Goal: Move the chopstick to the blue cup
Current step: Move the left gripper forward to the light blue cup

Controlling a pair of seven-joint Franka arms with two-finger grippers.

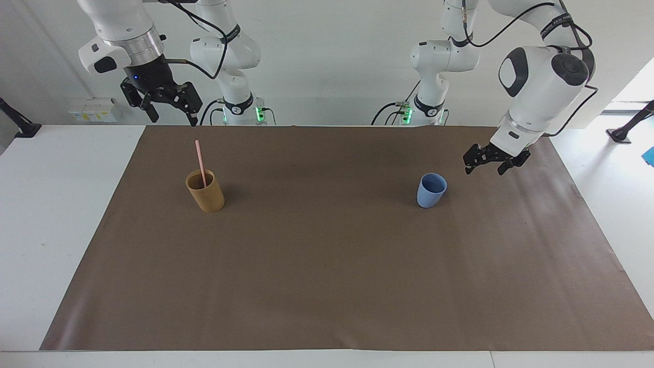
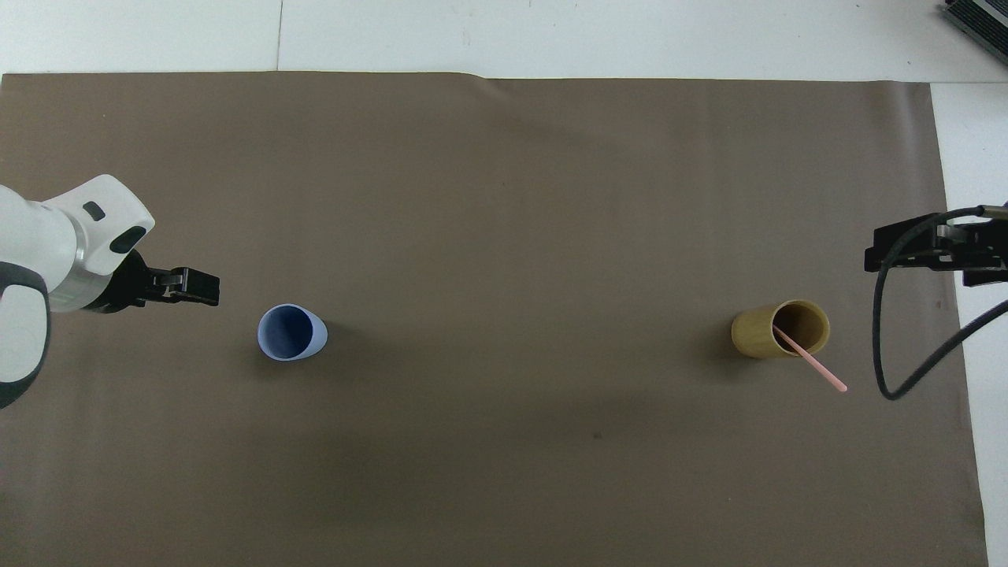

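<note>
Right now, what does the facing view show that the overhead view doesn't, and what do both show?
Only the facing view shows both arms' bases, and that the open right hand hangs high above the table, up from the chopstick. Only the overhead view looks straight into the blue cup, which is empty. Both show the chopstick leaning in the tan cup, the brown mat, and the open left hand in the air beside the blue cup, not touching it.
</note>
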